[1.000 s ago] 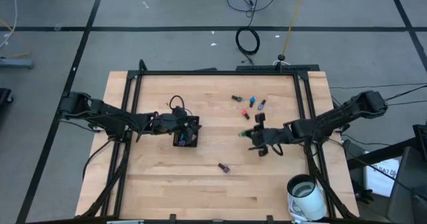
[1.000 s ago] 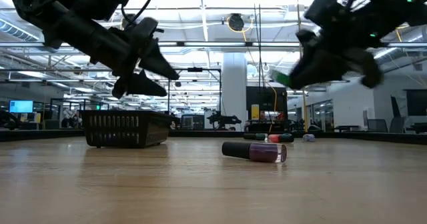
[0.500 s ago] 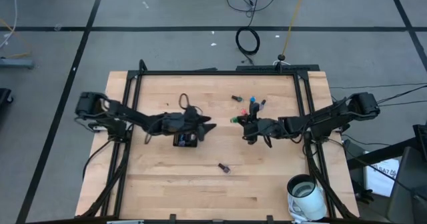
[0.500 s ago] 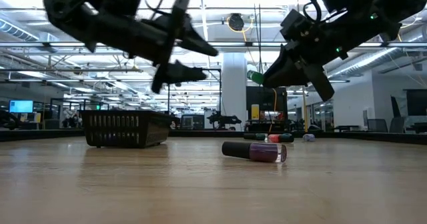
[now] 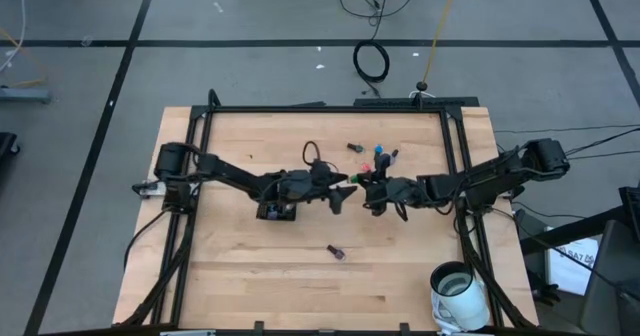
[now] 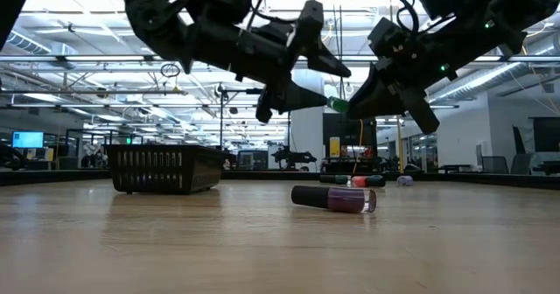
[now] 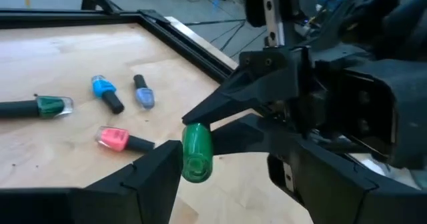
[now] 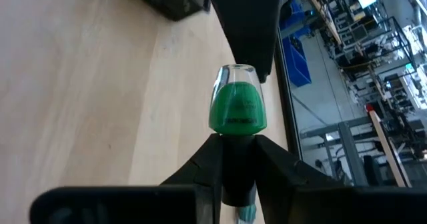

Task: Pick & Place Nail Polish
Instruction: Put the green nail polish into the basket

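A green nail polish bottle (image 8: pixel 238 107) hangs in the air over the middle of the table, with my right gripper (image 8: pixel 237 159) shut on it. My left gripper (image 7: pixel 230 177) is open and reaches in from the table's left. Its fingers stand on either side of the bottle's green body (image 7: pixel 197 151), which is close to one finger (image 7: pixel 157 171); whether they touch I cannot tell. A purple bottle (image 5: pixel 336 252) lies on its side nearer the front. Several more bottles (image 5: pixel 378 154) lie toward the far edge. My right gripper pinches the green bottle's dark cap (image 8: pixel 237 167) between its two fingers. The fingers come about level from the table's right and lie along the bottle. The green body (image 6: pixel 337 104) sticks out past the fingertips toward the left arm, clear of the table.
A black slotted tray (image 5: pixel 275 211) sits left of centre beneath my left arm and shows as a dark basket (image 6: pixel 162 169) in the low view. A white cup (image 5: pixel 460 294) stands at the near right corner. A black frame (image 5: pixel 320 109) runs around the tabletop.
My left gripper has travelled from above the black tray toward the table's right, up to the green bottle, and stays open. My right gripper first carried the bottle toward the far edge and the left while turning, then held still.
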You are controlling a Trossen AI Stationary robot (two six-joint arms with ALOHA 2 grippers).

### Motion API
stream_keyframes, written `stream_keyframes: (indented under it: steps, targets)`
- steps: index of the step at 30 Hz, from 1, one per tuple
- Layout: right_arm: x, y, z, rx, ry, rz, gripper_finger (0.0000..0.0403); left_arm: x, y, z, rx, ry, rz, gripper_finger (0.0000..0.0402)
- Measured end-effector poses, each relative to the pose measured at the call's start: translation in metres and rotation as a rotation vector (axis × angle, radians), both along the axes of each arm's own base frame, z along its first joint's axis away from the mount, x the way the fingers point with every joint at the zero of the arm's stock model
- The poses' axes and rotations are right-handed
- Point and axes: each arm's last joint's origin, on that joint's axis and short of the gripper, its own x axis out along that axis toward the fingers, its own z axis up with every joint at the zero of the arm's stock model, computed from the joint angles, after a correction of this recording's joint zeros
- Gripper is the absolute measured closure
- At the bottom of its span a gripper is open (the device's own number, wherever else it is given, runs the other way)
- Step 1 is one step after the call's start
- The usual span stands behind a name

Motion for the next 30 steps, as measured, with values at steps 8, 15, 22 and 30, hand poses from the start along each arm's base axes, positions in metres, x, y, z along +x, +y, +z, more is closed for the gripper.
stream_keyframes:
  steps: [8, 15, 22, 30]
  targets:
    - [0.002, 0.006, 0.005, 0.002, -0.042, 0.037, 0.0354, 0.004, 0.003, -0.005, 0.004, 0.027, 0.038, 0.0133]
    - [0.004, 0.010, 0.010, -0.017, -0.092, 0.060, 0.0354, 0.004, 0.008, -0.005, -0.030, 0.020, 0.056, 0.0133]
    - [0.004, 0.010, 0.010, -0.010, -0.099, 0.054, 0.0354, 0.004, 0.009, -0.004, -0.046, 0.008, 0.058, 0.0133]
    - [0.004, 0.010, 0.010, -0.008, -0.098, 0.053, 0.0354, 0.005, 0.007, -0.004, -0.088, -0.002, 0.021, 0.0208]
